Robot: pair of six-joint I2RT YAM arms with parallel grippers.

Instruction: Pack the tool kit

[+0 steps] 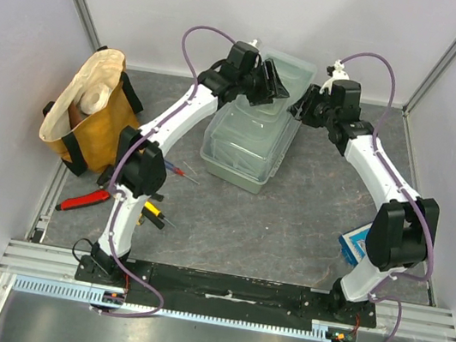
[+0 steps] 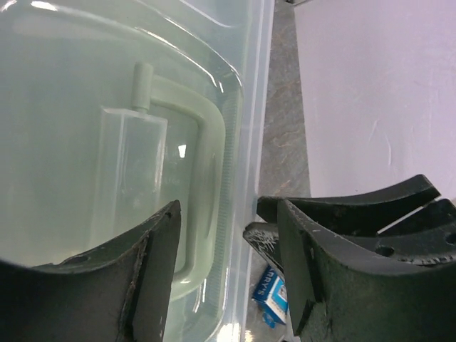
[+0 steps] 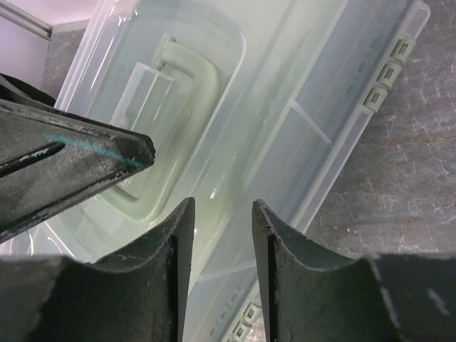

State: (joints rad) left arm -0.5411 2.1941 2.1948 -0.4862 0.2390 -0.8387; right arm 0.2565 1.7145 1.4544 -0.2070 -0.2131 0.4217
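The pale-green translucent toolbox (image 1: 244,152) stands mid-table. Its clear lid (image 1: 295,67) with a green handle (image 3: 187,68) is tilted up at the far end. My left gripper (image 1: 270,82) is open, its jaws either side of the lid's long edge (image 2: 235,214). My right gripper (image 1: 301,106) is open just right of it, over the lid (image 3: 285,107), holding nothing. A red-handled tool (image 1: 83,198), a yellow-black tool (image 1: 153,212) and a thin screwdriver (image 1: 181,171) lie on the table by the left arm. No hammer shows.
A mustard-yellow cloth bag (image 1: 90,110) stands at the left wall. A blue packet (image 1: 355,243) lies by the right arm's base and also shows in the left wrist view (image 2: 274,296). Grey walls close in the back and both sides.
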